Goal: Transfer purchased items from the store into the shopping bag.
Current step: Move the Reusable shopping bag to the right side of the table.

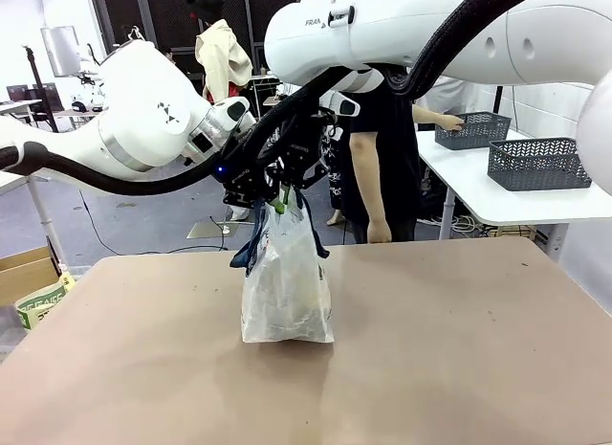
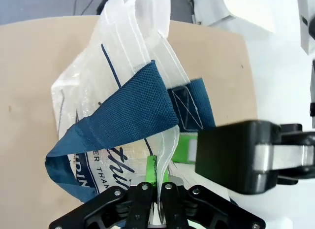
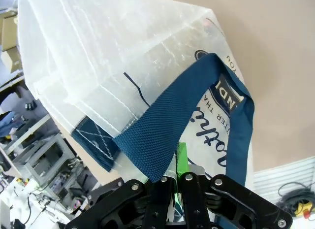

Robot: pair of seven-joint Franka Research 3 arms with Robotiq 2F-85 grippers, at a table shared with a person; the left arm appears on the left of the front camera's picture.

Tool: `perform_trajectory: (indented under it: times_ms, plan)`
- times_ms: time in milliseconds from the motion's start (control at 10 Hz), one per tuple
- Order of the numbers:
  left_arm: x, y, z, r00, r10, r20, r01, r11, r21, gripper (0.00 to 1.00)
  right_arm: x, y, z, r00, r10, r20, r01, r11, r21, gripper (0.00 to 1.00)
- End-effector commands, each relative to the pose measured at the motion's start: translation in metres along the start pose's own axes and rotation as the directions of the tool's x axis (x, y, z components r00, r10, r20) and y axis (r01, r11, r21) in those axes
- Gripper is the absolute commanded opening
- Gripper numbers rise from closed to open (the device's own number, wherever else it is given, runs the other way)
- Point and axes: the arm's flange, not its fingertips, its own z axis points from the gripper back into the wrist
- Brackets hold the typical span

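Note:
The shopping bag [image 1: 287,292] stands upright mid-table, clear plastic with navy strap handles [image 1: 251,249]. Something yellowish, probably purchased items, shows dimly through its wall; I cannot make out more. My left gripper [image 1: 266,204] and right gripper [image 1: 287,201] meet at the bag's top. In the left wrist view the left gripper [image 2: 157,177] is shut on the clear rim beside a navy strap [image 2: 123,115], with the other gripper's black finger [image 2: 236,155] close by. In the right wrist view the right gripper [image 3: 178,167] pinches the bag's edge where the navy strap [image 3: 182,115] runs in.
A person [image 1: 382,148] stands behind the tan table [image 1: 459,359], one hand at a dark grey slotted basket [image 1: 473,129] on a white side table. A second such basket [image 1: 538,164] stands beside it; which is the store I cannot tell. A cardboard box [image 1: 24,273] sits on the floor at the left.

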Motion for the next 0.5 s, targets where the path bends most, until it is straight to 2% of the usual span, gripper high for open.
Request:
perform_trajectory:
  times_ms: [0, 100, 200, 300, 400]
  plan:
    - [0.001, 0.015, -0.003, 1.000, -0.003, 0.017, 0.004, 0.998, -0.067, 0.00, -0.001, 0.017, 0.007, 0.998, -0.058, -0.004, 0.058, 0.998, -0.034, 0.00]
    - [0.004, 0.014, -0.003, 1.000, 0.020, 0.005, -0.019, 0.996, -0.086, 0.00, 0.003, 0.020, 0.003, 0.997, -0.071, -0.013, 0.070, 0.997, -0.039, 0.00]
    - [0.002, 0.005, -0.001, 1.000, 0.005, 0.002, -0.005, 1.000, -0.013, 0.00, 0.008, 0.023, -0.001, 0.997, -0.076, -0.019, 0.075, 0.996, -0.040, 0.00]
    - [0.002, 0.005, -0.001, 1.000, 0.005, 0.002, -0.005, 1.000, -0.013, 0.00, 0.011, 0.025, -0.003, 0.998, -0.062, -0.024, 0.061, 0.997, -0.042, 0.00]
    - [0.002, 0.005, -0.001, 1.000, 0.005, 0.002, -0.005, 1.000, -0.013, 0.00, 0.002, 0.004, -0.007, 0.999, -0.046, -0.014, 0.046, 0.998, -0.033, 0.00]
